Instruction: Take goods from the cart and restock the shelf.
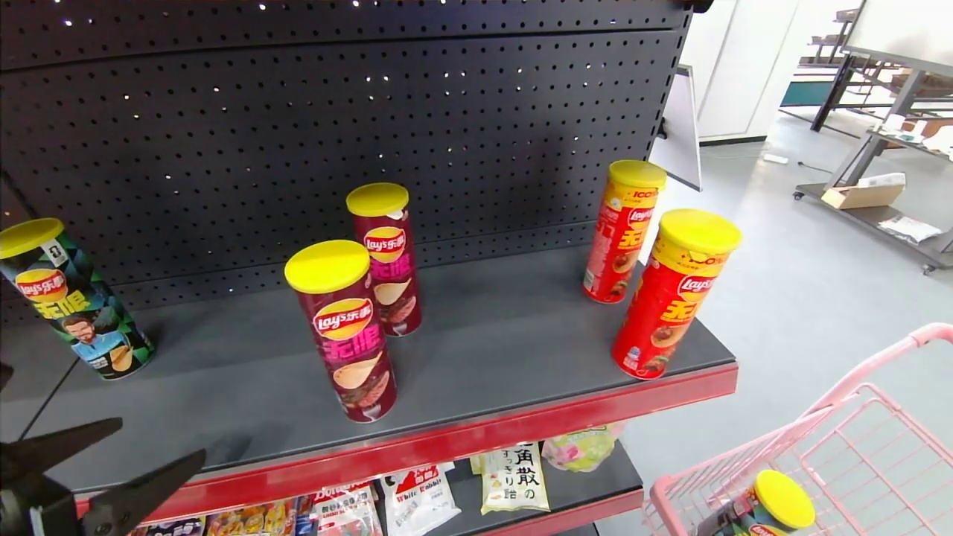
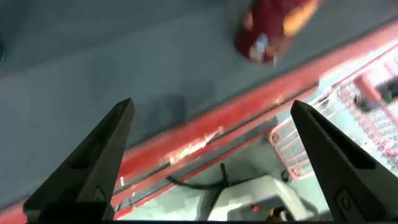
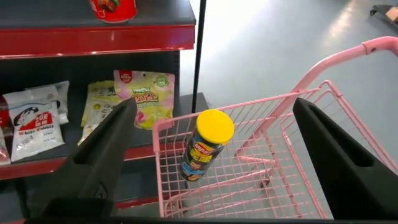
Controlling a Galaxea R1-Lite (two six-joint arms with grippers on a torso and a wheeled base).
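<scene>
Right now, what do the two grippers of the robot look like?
Both the left gripper and the right gripper have two matte black fingers, broad at the base and tapering to a pointed tip, with flat smooth faces.

Bright light is washing the floor (image 1: 804, 298) on the right; the dark shelf (image 1: 484, 335) is sitting dimmer, pinpoints are glinting through its pegboard (image 1: 298, 134), and the cans (image 1: 344, 327) are casting faint shadows.
</scene>
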